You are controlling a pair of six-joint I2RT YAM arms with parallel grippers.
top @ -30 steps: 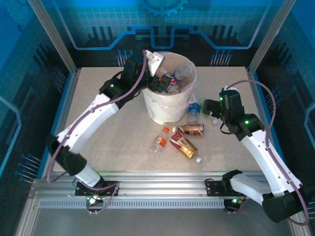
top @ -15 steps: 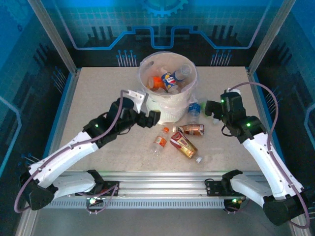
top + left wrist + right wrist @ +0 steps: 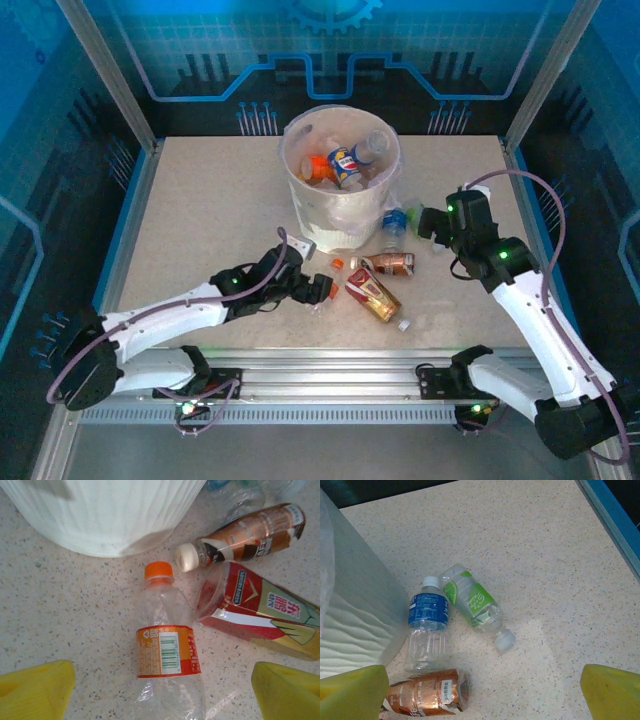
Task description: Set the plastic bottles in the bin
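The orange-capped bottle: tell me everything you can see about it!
The orange-capped bottle is clear, slightly dented plastic, looks empty, with an orange-and-red barcoded label. It lies flat on the speckled table, cap toward the white bin, between the fingers of the open left gripper, untouched, close beside a crushed red-labelled bottle.

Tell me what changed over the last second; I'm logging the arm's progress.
The left pincer swung from the bin rim down toward the near edge and now hangs open, low over the orange-label bottle, one finger on each side, not gripping. The right pincer barely shifted, open. The bin and the other loose bottles lie as before.
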